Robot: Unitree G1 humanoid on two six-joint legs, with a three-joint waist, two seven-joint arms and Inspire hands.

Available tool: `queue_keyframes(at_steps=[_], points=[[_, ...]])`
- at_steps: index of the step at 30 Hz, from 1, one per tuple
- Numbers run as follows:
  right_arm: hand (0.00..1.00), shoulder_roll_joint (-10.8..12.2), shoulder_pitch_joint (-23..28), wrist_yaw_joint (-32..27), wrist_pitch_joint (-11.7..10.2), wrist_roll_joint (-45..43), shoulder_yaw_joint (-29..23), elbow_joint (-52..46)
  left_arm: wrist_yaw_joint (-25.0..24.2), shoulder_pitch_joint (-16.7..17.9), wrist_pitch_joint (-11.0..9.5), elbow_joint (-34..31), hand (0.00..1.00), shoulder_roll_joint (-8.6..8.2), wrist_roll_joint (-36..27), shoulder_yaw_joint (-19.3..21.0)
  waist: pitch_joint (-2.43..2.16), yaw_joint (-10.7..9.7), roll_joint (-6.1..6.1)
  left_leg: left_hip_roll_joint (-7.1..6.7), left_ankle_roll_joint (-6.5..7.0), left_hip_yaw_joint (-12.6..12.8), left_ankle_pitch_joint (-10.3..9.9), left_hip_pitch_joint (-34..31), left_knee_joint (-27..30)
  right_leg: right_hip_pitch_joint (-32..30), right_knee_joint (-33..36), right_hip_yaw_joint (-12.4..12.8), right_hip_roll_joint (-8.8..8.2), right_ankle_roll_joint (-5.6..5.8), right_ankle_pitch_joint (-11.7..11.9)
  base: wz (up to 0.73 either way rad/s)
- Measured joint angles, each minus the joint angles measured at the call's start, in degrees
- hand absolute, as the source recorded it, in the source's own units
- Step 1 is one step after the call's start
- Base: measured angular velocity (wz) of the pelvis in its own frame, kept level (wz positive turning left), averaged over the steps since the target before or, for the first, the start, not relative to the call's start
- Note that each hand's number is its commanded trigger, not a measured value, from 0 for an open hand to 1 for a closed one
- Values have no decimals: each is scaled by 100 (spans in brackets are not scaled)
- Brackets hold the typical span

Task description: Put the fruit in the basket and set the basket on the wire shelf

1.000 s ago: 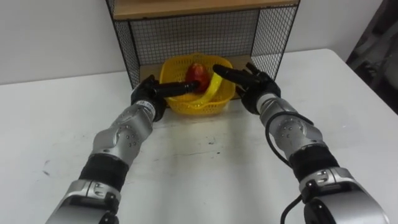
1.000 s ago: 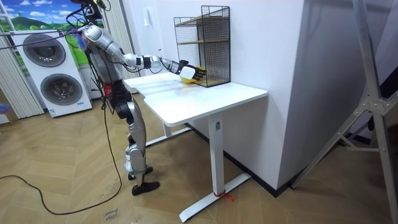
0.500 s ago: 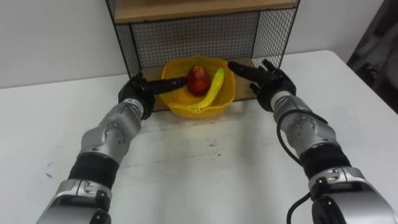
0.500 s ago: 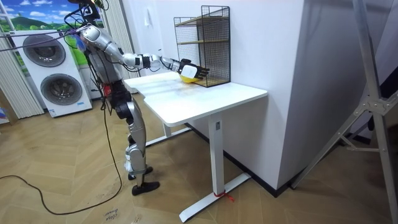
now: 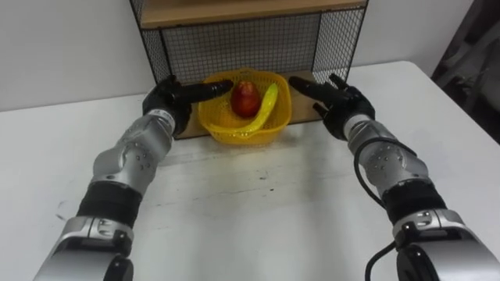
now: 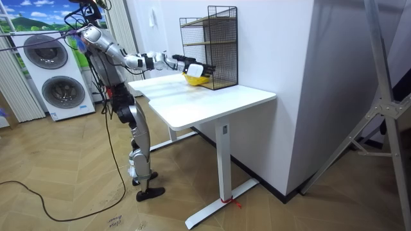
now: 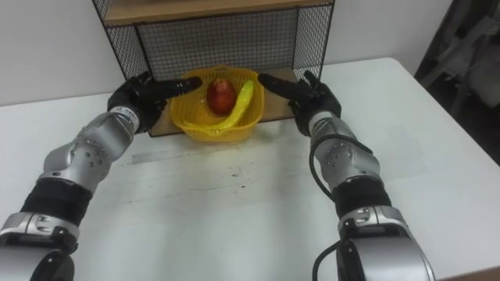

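Observation:
A yellow basket [image 5: 237,123] holds a red apple [image 5: 245,97] and a banana [image 5: 263,108]. It sits at the front edge of the wooden bottom board of the black wire shelf [image 5: 250,43], partly inside the opening. My left hand [image 5: 166,97] is open, its straight fingers held above the basket's left rim. My right hand [image 5: 337,99] is open too, fingers stretched towards the right rim; whether they touch it I cannot tell. In the room view I stand at the table's end on the room view's left, both arms stretched out to the basket [image 6: 196,79].
The shelf [image 6: 215,45] stands at the back of the white table [image 5: 258,203], against the wall, with a wooden board [image 5: 234,9] just above the basket. Mesh walls close in the opening on both sides. Washing machines [image 6: 54,77] stand behind me.
Both hands have moved up and apart with the basket between them. The basket has stayed where it was, on the front of the shelf's bottom board.

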Motion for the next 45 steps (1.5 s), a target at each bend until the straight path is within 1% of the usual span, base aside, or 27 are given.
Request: queue_keyframes(at_steps=[2, 3, 5, 6, 7, 8, 9, 11, 12, 15, 16, 18, 19, 20, 21, 22, 23, 24, 25, 26, 29, 34, 35, 37, 39, 42, 45], points=[[0, -119, 1, 20, -20, -1, -12, -418, -50, 4, 26, -333, 0, 3, 4, -5, -6, 72, -11, 0, -9, -9, 17, 3, -30, -3, -8, -49, 2, 0, 0, 5], [0, -135, 1, 30, -24, 3, -15, -502, -42, 7, 31, -450, 0, 0, 3, -6, -10, 83, -18, 0, -10, -12, 19, 3, -32, -3, -9, -52, 5, 0, 0, 3], [0, -164, 35, 105, -52, 6, -17, -632, -37, 8, 33, -944, 0, 35, 3, -8, -47, 100, -76, 2, -21, -25, 27, 19, -41, 8, -7, -73, -8, 0, 0, 0], [0, -163, 88, 128, -52, 4, -16, -701, -37, 8, 29, -1084, 0, 49, 27, -8, -61, 109, -101, 4, -24, -28, 30, 20, -46, 7, -8, -61, -10, 0, 0, 0], [0, -160, 216, 187, -51, -18, -5, -864, -36, 23, 48, -1194, 0, 84, 83, -19, -71, 115, -142, 6, -27, -25, 35, 27, -52, 8, -9, -46, -8, 0, 0, 0], [0, -160, 380, 219, -52, -41, 4, -1086, -31, 88, 45, -1276, 0, 84, 291, -51, -74, 109, -176, 6, -27, -25, 36, 19, -51, 6, -14, -52, -9, -1, 0, 0], [0, -161, 485, 218, -52, -58, 18, -1232, -31, 166, 45, -1392, 0, 84, 411, -76, -73, 112, -189, 6, -27, -23, 36, 13, -51, 3, -17, -52, -10, -1, 0, 0], [0, -165, 879, 216, -52, -222, 123, -1706, -20, 521, 48, -1891, 0, 82, 740, -177, -71, 95, -208, 4, -26, -18, 35, 11, -56, -2, -18, -49, -15, -1, 1, 0], [0, -165, 943, 215, -52, -237, 154, -1769, -20, 570, 48, -1962, 0, 82, 762, -189, -68, 92, -214, 3, -26, -18, 35, 13, -72, -6, -19, -48, -15, -1, 0, 0], [0, -166, 1187, 276, -53, -286, 342, -1975, -26, 878, 36, -2336, 0, 82, 902, -309, -63, 90, -232, 5, -23, -22, 37, 70, -121, 30, -30, -52, -11, -1, 0, 0], [0, -165, 1258, 295, -54, -323, 422, -2027, -51, 1055, 5, -2552, 0, 82, 897, -345, -60, 87, -235, 7, -25, -21, 38, 99, -148, 46, -30, -54, -8, -1, 0, 0], [0, -165, 1333, 343, -53, -466, 465, -2059, -75, 1147, -58, -2633, 0, 81, 884, -401, -43, 91, -262, 7, -25, -26, 38, 117, -158, 67, -36, -51, -5, -1, 0, 0], [0, -165, 1430, 362, -53, -491, 471, -2157, -119, 1245, -131, -2699, 0, 83, 870, -418, -27, 105, -290, 5, -27, -26, 40, 149, -183, 101, -62, -54, -5, 0, 0, 0], [0, -166, 1583, 422, -53, -580, 474, -2354, -167, 1465, -190, -2900, 0, 91, 870, -418, -17, 106, -314, 3, -27, -25, 40, 193, -212, 151, -106, -48, -1, 0, 0, 0], [0, -167, 1664, 451, -53, -641, 474, -2467, -181, 1580, -219, -3002, 0, 93, 870, -419, -14, 103, -319, 3, -27, -28, 40, 210, -226, 165, -107, -50, 0, 0, 0, 0], [0, -178, 1806, 493, -55, -698, 470, -2670, -236, 1785, -269, -3157, 0, 93, 860, -423, -8, 95, -339, 3, -27, -29, 40, 212, -237, 166, -107, -62, 0, 1, -1, 0], [0, -192, 1927, 554, -57, -773, 465, -2839, -328, 1942, -284, -3285, 0, 103, 898, -423, 8, 99, -365, 3, -27, -30, 40, 200, -240, 152, -108, -62, 3, 2, -2, 0], [0, -193, 1985, 592, -57, -832, 465, -2911, -366, 2037, -289, -3356, 0, 112, 909, -427, 7, 99, -380, 4, -27, -28, 39, 190, -242, 136, -106, -60, 6, 1, -2, 0], [0, -200, 2118, 646, -57, -956, 463, -3104, -449, 2235, -319, -3501, 0, 118, 1023, -462, 6, 103, -390, 4, -27, -24, 39, 163, -245, 108, -107, -60, 12, 1, -1, -3], [0, -208, 2264, 700, -57, -1065, 464, -3287, -556, 2422, -371, -3541, 0, 129, 1089, -518, 6, 110, -390, 2, -27, -19, 39, 164, -264, 96, -107, -59, 19, 2, -2, 0], [0, -223, 2608, 796, -56, -1259, 461, -3704, -760, 2740, -369, -3542, 0, 128, 1134, -550, 2, 117, -398, 2, -27, -17, 39, 110, -281, 32, -104, -66, 17, 2, -2, 0], [0, -280, 2972, 911, -65, -1352, 453, -3917, -1042, 2988, -382, -3543, 0, 138, 1130, -537, 3, 122, -399, 6, -26, -15, 40, 108, -304, 11, -109, -60, 8, 10, -7, 0], [0, -296, 3099, 953, -125, -1360, 455, -3916, -1120, 3084, -449, -3541, 0, 154, 1130, -536, 3, 123, -399, 6, -26, -15, 40, 113, -310, 17, -112, -67, 8, 10, -8, 0], [0, -321, 3314, 963, -169, -1393, 455, -3917, -1182, 3269, -538, -3541, 0, 184, 1126, -536, 5, 130, -402, 6, -26, -15, 40, 108, -319, 5, -110, -68, 7, 15, -11, 0], [0, -337, 3473, 963, -168, -1476, 455, -3917, -1182, 3416, -540, -3541, 0, 231, 1129, -534, 9, 131, -408, 6, -26, -15, 38, 91, -327, -17, -107, -72, 7, 17, -13, 0], [0, -353, 3516, 971, -168, -1570, 450, -3929, -1256, 3540, -545, -3542, 0, 246, 1139, -517, 7, 127, -415, 2, -25, -16, 38, 8, -310, -90, -99, -81, 7, 17, -13, 0], [0, -371, 3558, 1047, -168, -1569, 450, -3973, -1486, 3725, -552, -3620, 0, 250, 1124, -517, 6, 106, -412, 2, -26, -32, 38, 6, -310, -87, -106, -89, 6, 17, -13, 0]])
